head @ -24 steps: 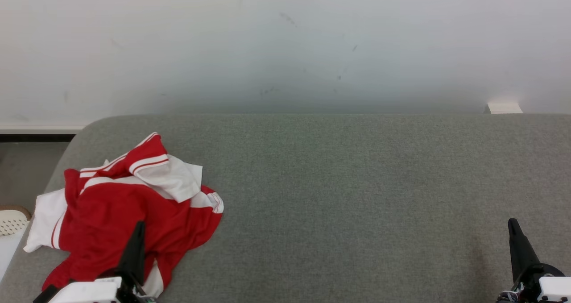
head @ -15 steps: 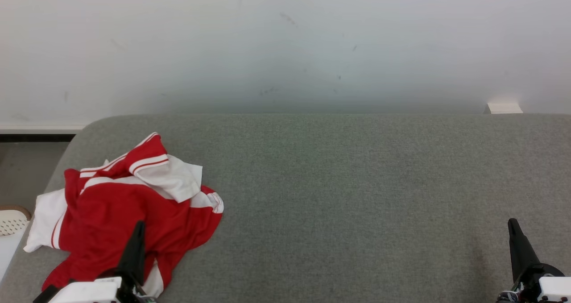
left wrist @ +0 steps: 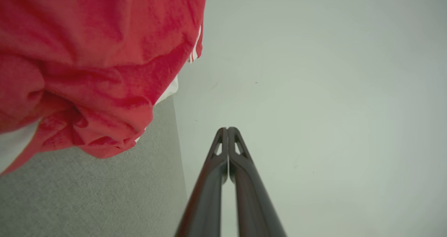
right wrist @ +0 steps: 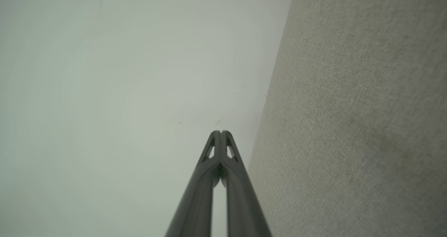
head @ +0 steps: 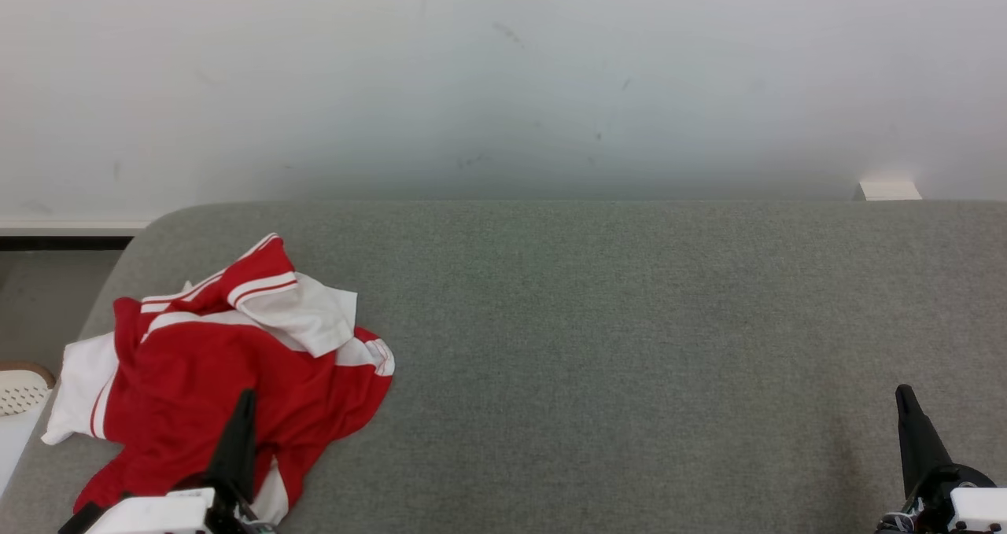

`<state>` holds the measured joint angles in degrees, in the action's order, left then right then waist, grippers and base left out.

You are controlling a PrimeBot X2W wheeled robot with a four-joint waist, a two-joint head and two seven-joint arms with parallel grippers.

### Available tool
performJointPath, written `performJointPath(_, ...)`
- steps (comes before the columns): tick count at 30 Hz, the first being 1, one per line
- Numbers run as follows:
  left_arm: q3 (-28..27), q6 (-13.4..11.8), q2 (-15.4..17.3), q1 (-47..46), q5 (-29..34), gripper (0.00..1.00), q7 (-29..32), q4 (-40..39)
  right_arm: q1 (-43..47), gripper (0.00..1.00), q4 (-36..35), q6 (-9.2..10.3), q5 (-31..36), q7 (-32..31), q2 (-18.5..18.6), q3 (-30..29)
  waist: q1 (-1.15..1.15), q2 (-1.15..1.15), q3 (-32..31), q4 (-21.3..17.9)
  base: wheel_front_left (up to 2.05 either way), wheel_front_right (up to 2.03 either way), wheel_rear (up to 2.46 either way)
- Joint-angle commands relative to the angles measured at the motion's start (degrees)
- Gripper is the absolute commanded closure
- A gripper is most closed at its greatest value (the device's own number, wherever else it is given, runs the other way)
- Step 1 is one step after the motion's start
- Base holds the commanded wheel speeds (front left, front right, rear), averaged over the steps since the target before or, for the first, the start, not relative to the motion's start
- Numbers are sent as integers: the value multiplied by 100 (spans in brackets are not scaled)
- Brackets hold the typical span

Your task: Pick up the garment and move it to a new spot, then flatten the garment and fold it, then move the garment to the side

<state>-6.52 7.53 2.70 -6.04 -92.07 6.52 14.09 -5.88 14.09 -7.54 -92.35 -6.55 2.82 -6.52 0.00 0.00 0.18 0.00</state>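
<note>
- You see the garment (head: pixel 228 361), crumpled red cloth with white panels and thin white stripes, heaped at the left end of the grey padded surface (head: pixel 614 322), close to its rounded far corner.
- Your left gripper (head: pixel 247 397) rises from the lower left of the head view. Its dark fingers are pressed together into a single point, pinching nothing.
- In the head view that point overlaps the near part of the red cloth. You cannot tell from there whether it touches the fabric.
- In the left wrist view the closed fingers (left wrist: pixel 213 167) point toward the pale wall (left wrist: pixel 331 90). The red folds lie off to one side of them, apart from the tips.
- Your right gripper (head: pixel 905 396) stands at the lower right of the head view. Its fingers are likewise pressed together and empty, over bare grey fabric and well apart from the garment.
- A white perforated object (head: pixel 22 388) shows beyond the surface's left edge, near the garment's white edge.
</note>
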Motion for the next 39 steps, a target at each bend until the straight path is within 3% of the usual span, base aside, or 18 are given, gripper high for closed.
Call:
performJointPath(1,-8,-9,39,-38,-67,100,18,-18,-71,100,-23,11,-13,-10,9,-15,0,0,0,0,0,0,0)
performJointPath(39,-8,-8,39,-38,-67,100,18,-18,-71,100,-22,11,-12,-10,9,-14,0,0,0,0,0,0,0)
